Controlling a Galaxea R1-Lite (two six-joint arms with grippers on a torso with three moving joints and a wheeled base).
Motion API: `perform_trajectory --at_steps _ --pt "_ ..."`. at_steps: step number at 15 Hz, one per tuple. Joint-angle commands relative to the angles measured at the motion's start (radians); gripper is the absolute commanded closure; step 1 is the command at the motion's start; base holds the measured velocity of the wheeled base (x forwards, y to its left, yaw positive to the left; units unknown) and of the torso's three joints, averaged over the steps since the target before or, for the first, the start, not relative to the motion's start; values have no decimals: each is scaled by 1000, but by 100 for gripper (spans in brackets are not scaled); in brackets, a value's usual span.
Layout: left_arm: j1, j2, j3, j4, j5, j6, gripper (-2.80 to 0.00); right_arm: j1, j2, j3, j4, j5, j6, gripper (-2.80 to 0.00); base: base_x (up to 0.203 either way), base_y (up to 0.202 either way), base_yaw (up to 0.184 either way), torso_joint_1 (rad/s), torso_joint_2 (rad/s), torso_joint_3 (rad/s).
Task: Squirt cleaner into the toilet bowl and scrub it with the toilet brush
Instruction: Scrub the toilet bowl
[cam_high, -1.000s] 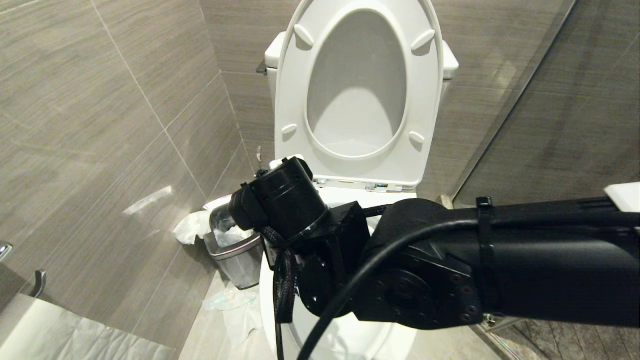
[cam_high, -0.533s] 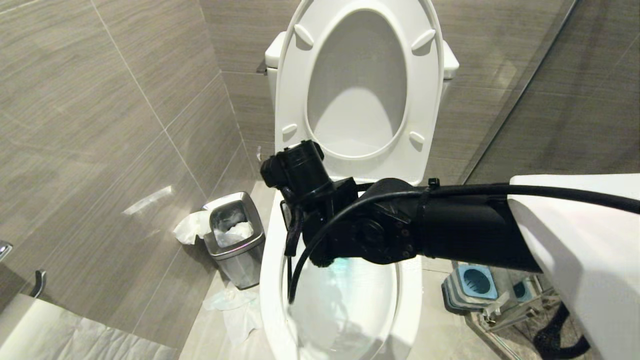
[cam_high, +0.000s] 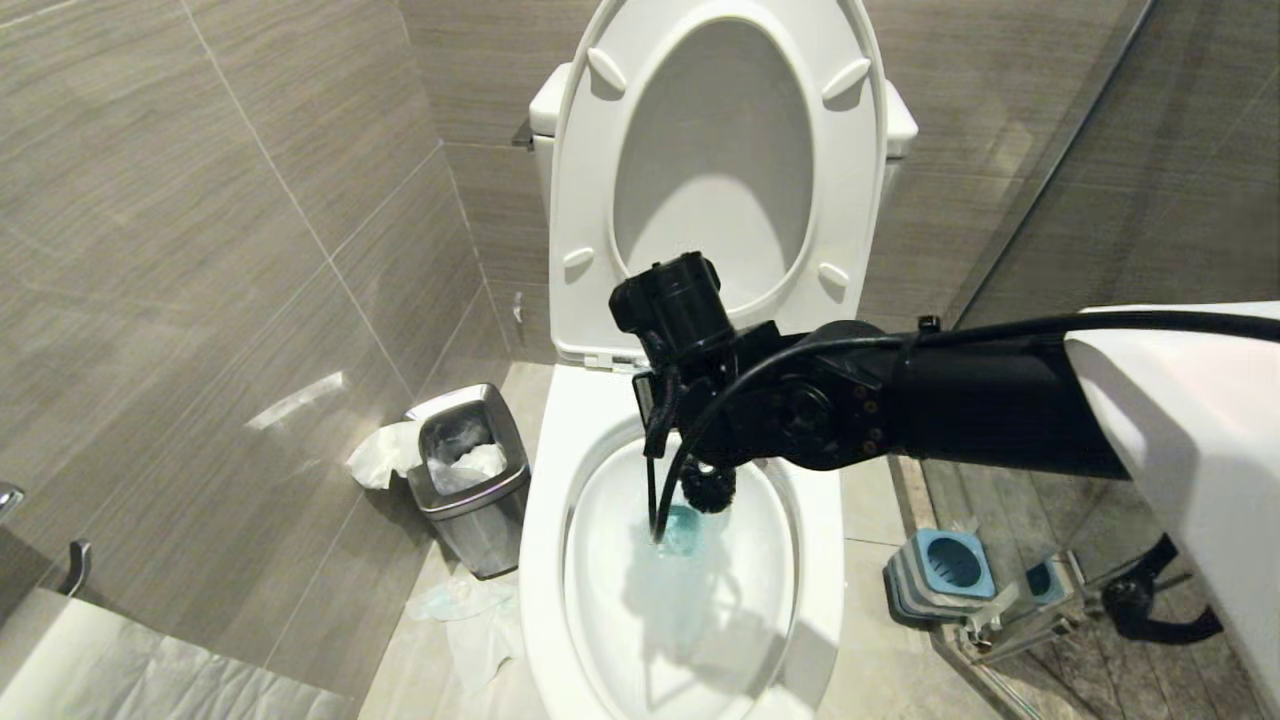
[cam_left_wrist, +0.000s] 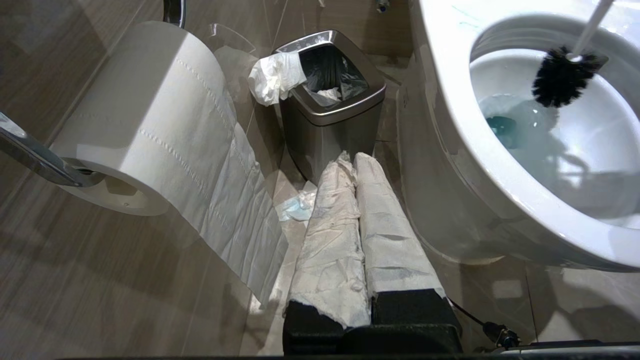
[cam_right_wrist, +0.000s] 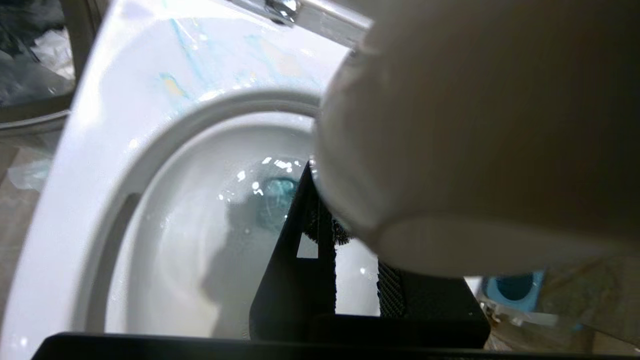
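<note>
- Fingers of the right gripper (cam_right_wrist: 350, 250) drawn narrow on the white handle of the toilet brush (cam_left_wrist: 562, 75), over the back half of the basin; fingertips hidden behind the handle's rounded end, which looms pale and close in the right wrist view.
- One brush only: black bristle head down inside the toilet bowl (cam_high: 540, 560), just above the waterline and near the back wall, handle slanting up toward the right arm.
- Two fingers on the left gripper (cam_left_wrist: 350, 160), both wrapped in white paper, pressed together with no gap, held low beside the bowl's left flank and aimed toward the bin.
- One toilet, seat (cam_high: 590, 200) raised against the tank.
- Inside the basin: water tinted teal by the cleaner (cam_high: 682, 530), darkest at the drain; thin teal streaks also on the back of the rim in the right wrist view.
- One steel waste bin (cam_left_wrist: 332, 107) on the floor left of the toilet, black liner within, crumpled white paper inside and one wad hanging over its rim.
- One blue-topped brush holder (cam_high: 940, 565) on the floor right of the toilet, round opening facing up.
- One toilet paper roll (cam_left_wrist: 135, 120) on a metal bar, a long sheet hanging down.
- Loose tissue (cam_high: 465, 605) on the floor between bin and toilet.
</note>
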Motion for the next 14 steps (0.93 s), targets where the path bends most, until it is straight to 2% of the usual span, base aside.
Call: perform_trajectory --at_steps 1,4,7,12,14 --pt "0 1 0 0 0 0 0 -7 -74 62 2 -2 -3 0 0 0 0 0 0 0" --pt "0 1 0 0 0 0 0 3 -172 238 -6 3 0 0 0 0 0 0 0 0" --pt "0 1 0 0 0 0 0 53 -244 374 -10 2 66 0 0 0 0 0 0 0" --pt "0 1 0 0 0 0 0 199 -273 433 -10 -8 172 0 0 0 0 0 0 0" --pt "0 1 0 0 0 0 0 252 -272 445 -6 -41 225 0 0 0 0 0 0 0"
